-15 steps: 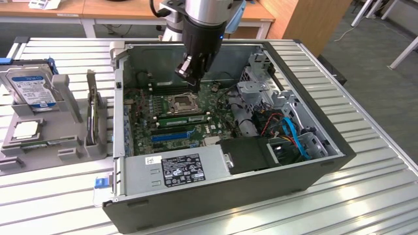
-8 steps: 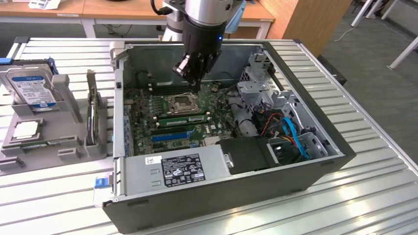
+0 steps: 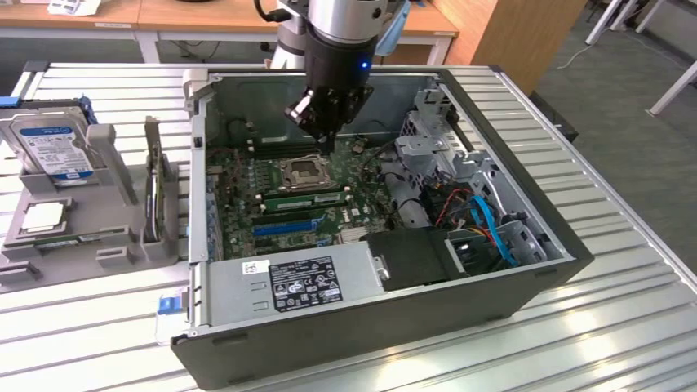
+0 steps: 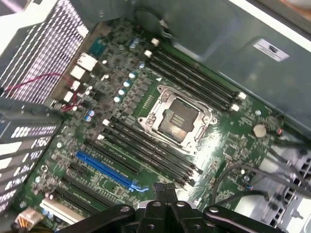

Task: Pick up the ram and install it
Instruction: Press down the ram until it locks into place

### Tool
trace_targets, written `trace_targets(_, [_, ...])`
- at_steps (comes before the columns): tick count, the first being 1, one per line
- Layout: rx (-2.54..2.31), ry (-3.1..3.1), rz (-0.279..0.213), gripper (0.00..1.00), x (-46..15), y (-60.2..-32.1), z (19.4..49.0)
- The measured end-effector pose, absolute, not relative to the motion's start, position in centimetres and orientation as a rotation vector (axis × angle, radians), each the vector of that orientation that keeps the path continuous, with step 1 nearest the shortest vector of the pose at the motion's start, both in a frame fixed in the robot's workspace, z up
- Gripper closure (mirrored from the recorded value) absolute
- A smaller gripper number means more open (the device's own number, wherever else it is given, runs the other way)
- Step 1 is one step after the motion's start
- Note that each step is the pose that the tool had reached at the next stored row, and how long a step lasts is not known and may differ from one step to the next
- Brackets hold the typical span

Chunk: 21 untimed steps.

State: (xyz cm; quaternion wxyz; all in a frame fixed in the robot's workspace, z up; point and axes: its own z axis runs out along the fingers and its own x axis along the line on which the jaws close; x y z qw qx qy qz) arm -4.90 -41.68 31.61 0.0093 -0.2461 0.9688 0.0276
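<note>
My black fingers [image 3: 322, 137] are pressed fully together with nothing visible between the pads; in the wrist view their tips [image 4: 164, 187] meet as one dark block. I hang inside the open grey computer case [image 3: 566, 253], above the green motherboard [image 4: 233, 145].

Just below my tips and a little nearer the exterior camera sits the square silver-framed processor socket [image 3: 303, 170], lying open [image 4: 177, 119]. On the far side of that socket from me, the ram [image 3: 304, 197], a long narrow green circuit-board stick, stands on edge among the long black plastic memory slots [image 4: 146, 148], apart from my fingers. Further out past it runs a long blue plastic expansion slot [image 3: 286, 226] [image 4: 104, 169], then the grey metal power supply box with its black label [image 3: 299, 282].

Well off to the exterior view's left of my fingers, outside the case, a grey plastic holder [image 3: 120, 245] carries a silver hard drive [image 3: 52, 147]. Everything rests on a ribbed metal table [image 3: 621, 327].
</note>
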Motion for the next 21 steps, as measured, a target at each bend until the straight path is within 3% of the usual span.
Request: trace_targets(21, [-0.253, 3.103, 0.080, 0.90, -4.90, -41.68, 31.47])
